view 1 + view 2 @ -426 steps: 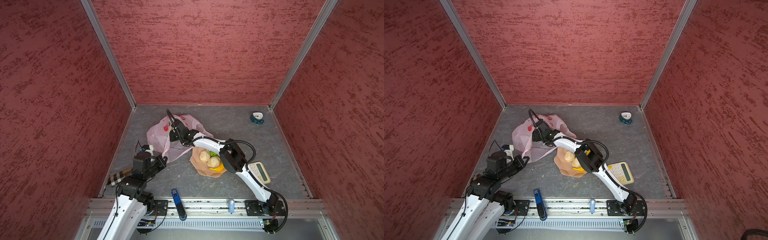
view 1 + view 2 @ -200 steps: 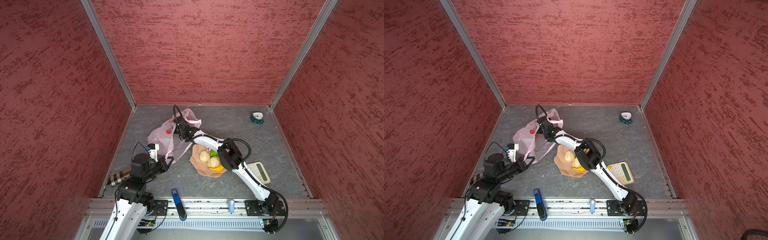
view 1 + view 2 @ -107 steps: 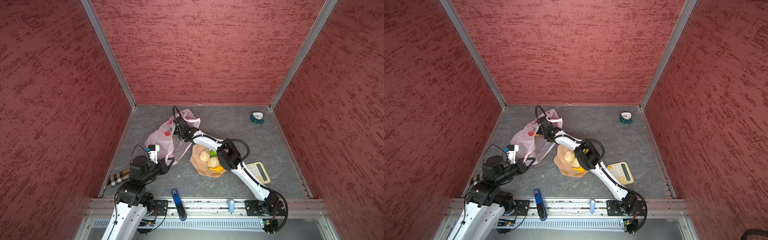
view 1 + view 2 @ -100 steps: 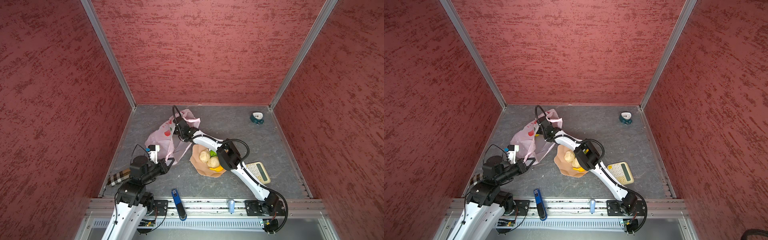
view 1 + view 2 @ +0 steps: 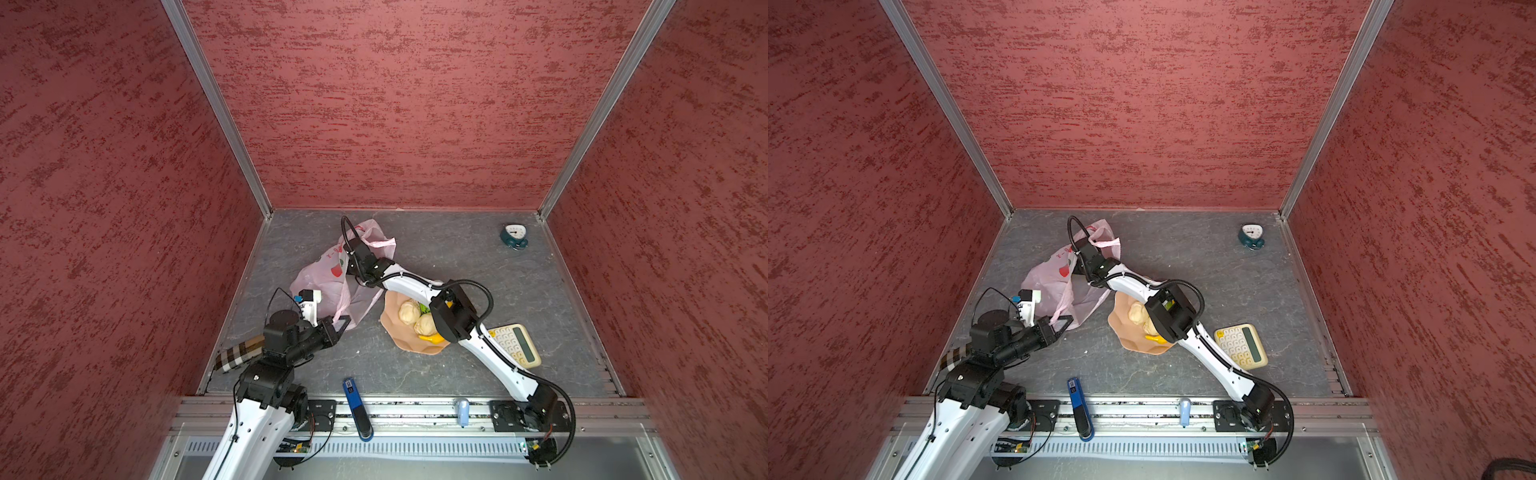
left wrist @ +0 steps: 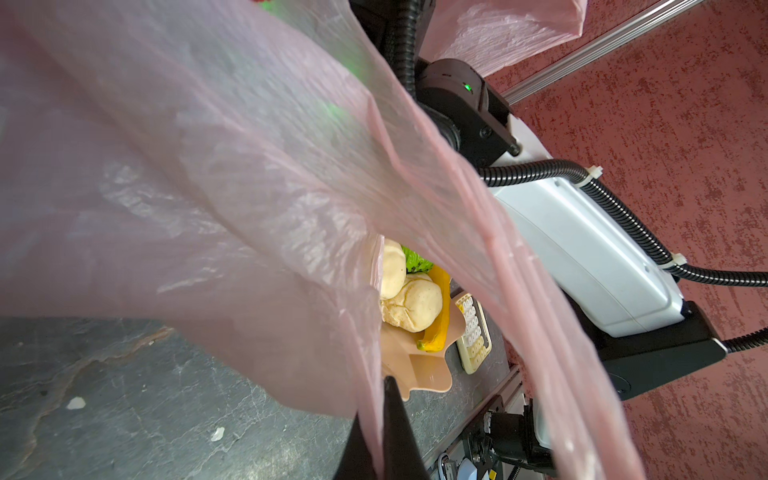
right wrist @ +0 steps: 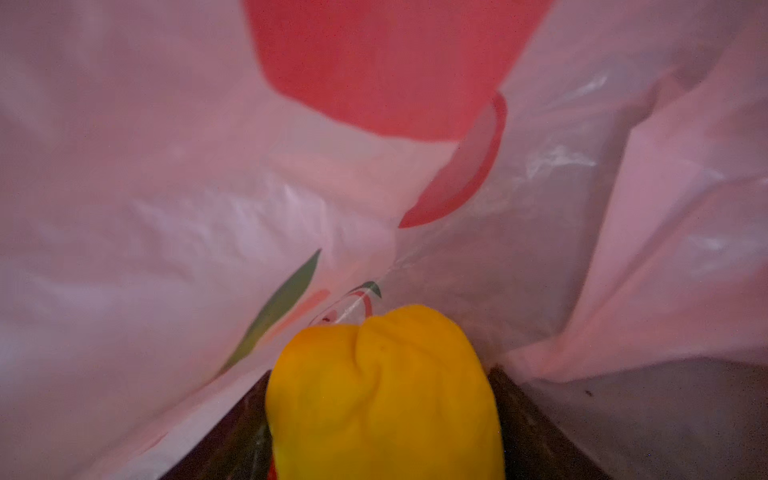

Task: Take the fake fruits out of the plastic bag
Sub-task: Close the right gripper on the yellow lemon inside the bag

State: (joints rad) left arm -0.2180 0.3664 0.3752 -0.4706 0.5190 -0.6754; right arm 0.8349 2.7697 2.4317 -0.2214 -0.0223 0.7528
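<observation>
R gripper (image 7: 380, 374), bottom centre, closes on light, squashy-looking yellow fruit (image 7: 382, 415) mid-body inside limp plastic bag (image 7: 166, 187); L gripper (image 6: 384, 399) pinches film.

A robotics lab test cell: 3 red textured walls (image 5: 395, 104), joined by bare aluminium corner posts (image 5: 216, 108), box in a grey stone-look surface (image 5: 436, 257); 2 white-and-black robot arms, a left arm (image 5: 257, 424) and a right arm (image 5: 494, 357), are mounted on an aluminium rail (image 5: 415, 409) along the open front; a bare circuit board (image 5: 295, 446) shows below it; a calculator (image 5: 515, 345) and a small clock (image 5: 515, 237) sit well apart, unrelated oddments.
</observation>
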